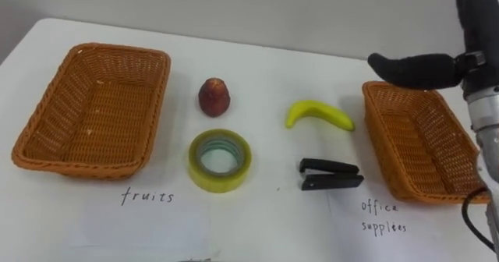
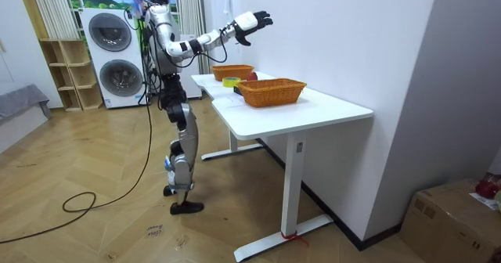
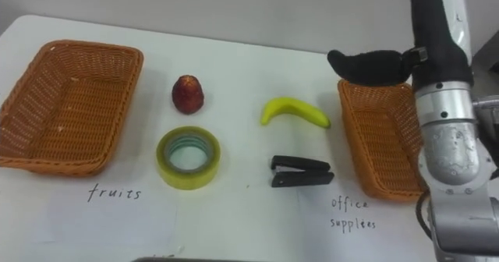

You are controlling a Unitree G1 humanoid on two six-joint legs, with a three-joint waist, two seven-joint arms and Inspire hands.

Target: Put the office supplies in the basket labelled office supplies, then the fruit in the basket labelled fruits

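On the white table lie a red fruit [image 1: 214,97], a yellow banana [image 1: 320,114], a yellow-green tape roll [image 1: 221,183] and a black stapler [image 1: 330,174], all between two wicker baskets. The left basket [image 1: 117,53] and the right basket [image 1: 421,149] hold nothing. My right hand [image 1: 413,69] hovers open above the far left corner of the right basket, thumb pointing left, touching nothing. The room view shows the same right hand [image 2: 252,22] raised high over the table.
Handwritten labels mark the table in front of each basket. In the room view I stand at the table's [image 2: 313,106] long side. Washing machines [image 2: 109,32] stand behind me, and a cardboard box [image 2: 454,216] sits on the floor at that view's right.
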